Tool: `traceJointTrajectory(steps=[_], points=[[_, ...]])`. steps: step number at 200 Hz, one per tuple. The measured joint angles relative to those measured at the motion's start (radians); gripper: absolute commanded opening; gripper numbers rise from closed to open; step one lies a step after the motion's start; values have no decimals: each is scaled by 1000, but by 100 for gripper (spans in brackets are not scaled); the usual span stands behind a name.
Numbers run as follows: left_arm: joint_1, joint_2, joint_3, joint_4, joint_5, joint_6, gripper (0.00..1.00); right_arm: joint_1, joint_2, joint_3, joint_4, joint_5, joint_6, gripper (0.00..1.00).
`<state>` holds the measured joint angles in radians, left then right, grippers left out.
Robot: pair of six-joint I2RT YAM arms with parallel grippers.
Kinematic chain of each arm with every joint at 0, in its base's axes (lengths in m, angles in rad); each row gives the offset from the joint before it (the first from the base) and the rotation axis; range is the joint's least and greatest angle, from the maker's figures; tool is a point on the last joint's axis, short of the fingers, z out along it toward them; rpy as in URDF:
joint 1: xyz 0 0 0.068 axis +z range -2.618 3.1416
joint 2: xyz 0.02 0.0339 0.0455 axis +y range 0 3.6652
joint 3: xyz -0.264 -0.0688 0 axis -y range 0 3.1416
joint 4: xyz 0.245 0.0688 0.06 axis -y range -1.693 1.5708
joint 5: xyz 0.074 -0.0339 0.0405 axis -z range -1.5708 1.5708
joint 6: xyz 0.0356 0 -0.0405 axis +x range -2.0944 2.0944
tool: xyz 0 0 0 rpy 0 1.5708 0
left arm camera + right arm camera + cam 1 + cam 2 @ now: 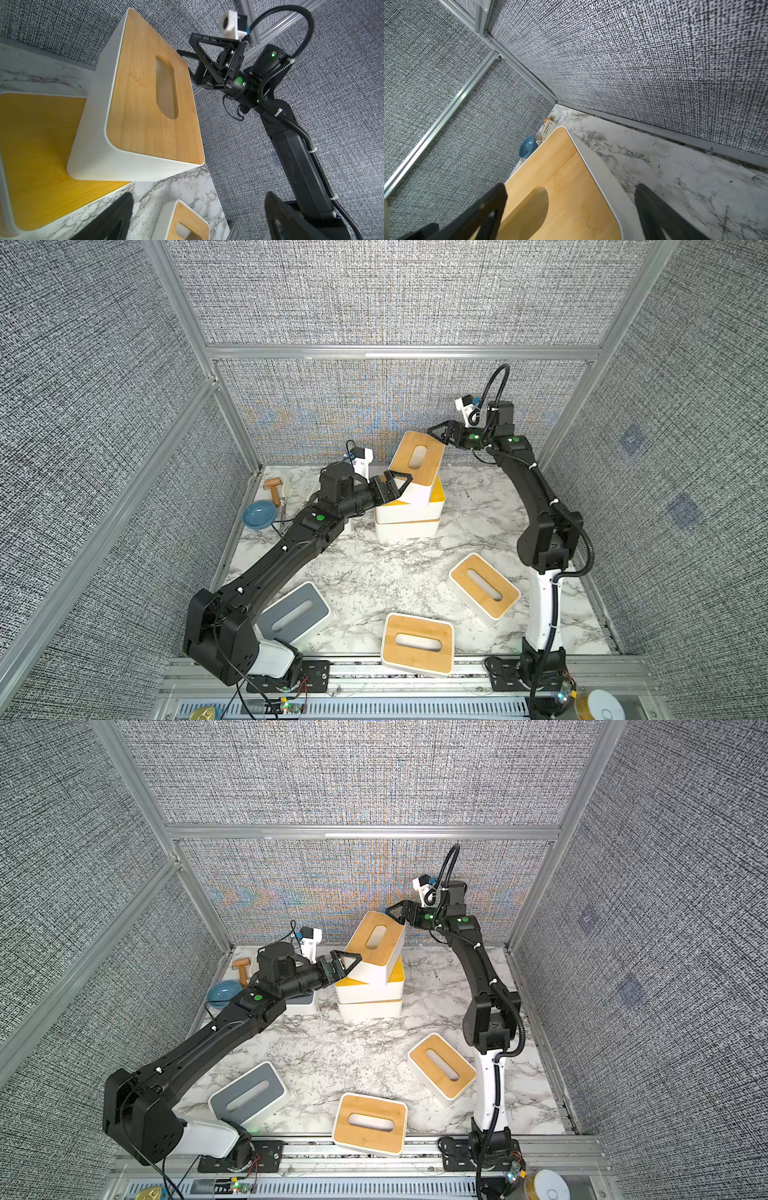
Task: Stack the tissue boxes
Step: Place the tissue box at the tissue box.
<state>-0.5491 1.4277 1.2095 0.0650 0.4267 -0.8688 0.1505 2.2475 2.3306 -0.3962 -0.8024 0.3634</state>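
At the back centre two tissue boxes are stacked: a bottom box and a bamboo-lidded second box. A third bamboo-lidded box leans tilted and skewed on top, its low end on the lid below. My left gripper is open just short of its near end. My right gripper is open with its fingers either side of the raised far end; I cannot tell whether they touch it. Loose boxes lie at the right, front, front left with a grey lid, and under my left arm.
A blue bowl, a wooden roller and a white spatula lie in the back left corner of the marble table. Woven grey walls with metal frames close in three sides. The front box overhangs the table's front rail.
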Motion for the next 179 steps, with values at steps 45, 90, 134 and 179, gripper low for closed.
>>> traceJointTrajectory(steps=[45,90,134,179], points=[[0,21,13,0,1,-4,99,4,-27,-36,-19,-17,-11,99],[0,46,34,-2,-8,-3,99,5,-68,-85,-20,-26,-27,99],[-1,55,53,-16,-32,10,99,6,-122,-156,-19,-43,-37,99],[1,55,64,-58,-63,48,99,8,-206,-272,12,-50,-38,99]])
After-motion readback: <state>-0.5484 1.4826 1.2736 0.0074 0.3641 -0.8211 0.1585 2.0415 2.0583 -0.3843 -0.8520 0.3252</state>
